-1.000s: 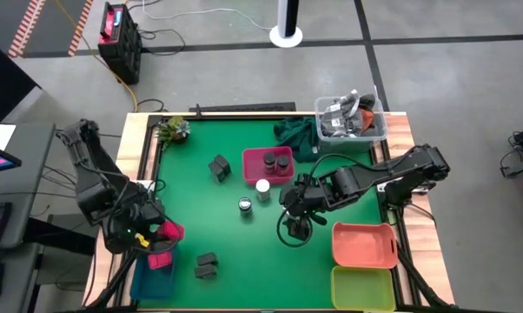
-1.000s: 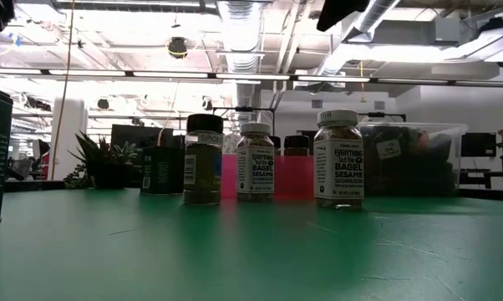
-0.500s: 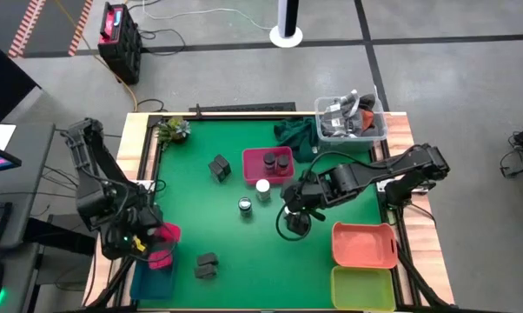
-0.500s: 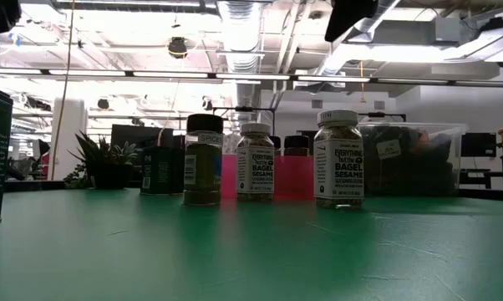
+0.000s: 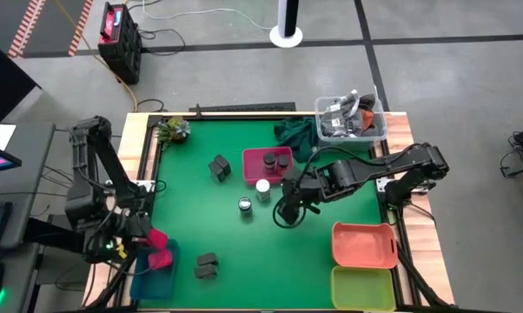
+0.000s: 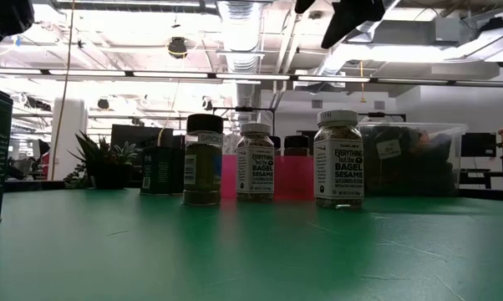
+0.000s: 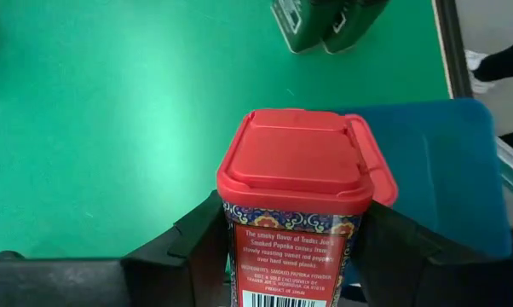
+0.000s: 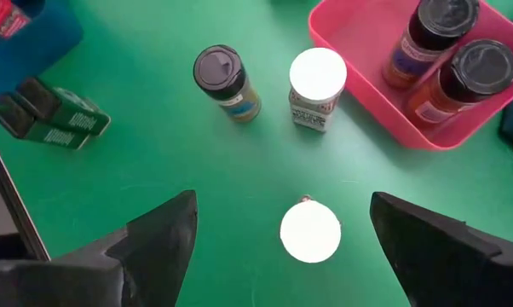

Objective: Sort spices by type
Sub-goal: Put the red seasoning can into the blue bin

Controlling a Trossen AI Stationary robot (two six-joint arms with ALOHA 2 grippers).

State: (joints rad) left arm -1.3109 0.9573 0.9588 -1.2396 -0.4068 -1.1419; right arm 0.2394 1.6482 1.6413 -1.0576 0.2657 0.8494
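A red-lidded paprika tin (image 7: 303, 183) is held between the jaws of the left gripper (image 7: 284, 256), above the near-left corner of the green surface (image 5: 235, 243), over the edge of the blue tray (image 7: 444, 170); in the high view the gripper (image 5: 144, 243) is seen there, with another pink-red packet (image 5: 161, 258) just beside it at the tray. 2 dark green boxes (image 7: 325, 21) lie together on the surface near the tray. The right gripper (image 8: 282, 243) hangs above the middle of the surface with its jaws spread wide and nothing between them. Directly below it stands 1 white-capped jar (image 8: 310, 232); a 2nd white-capped jar (image 8: 317, 75) and a dark-capped jar (image 8: 218, 70) stand side by side farther on. 2 dark-lidded jars (image 8: 457, 55) stand inside the pink tray (image 8: 359, 43). 2 more dark boxes lie left of that tray.
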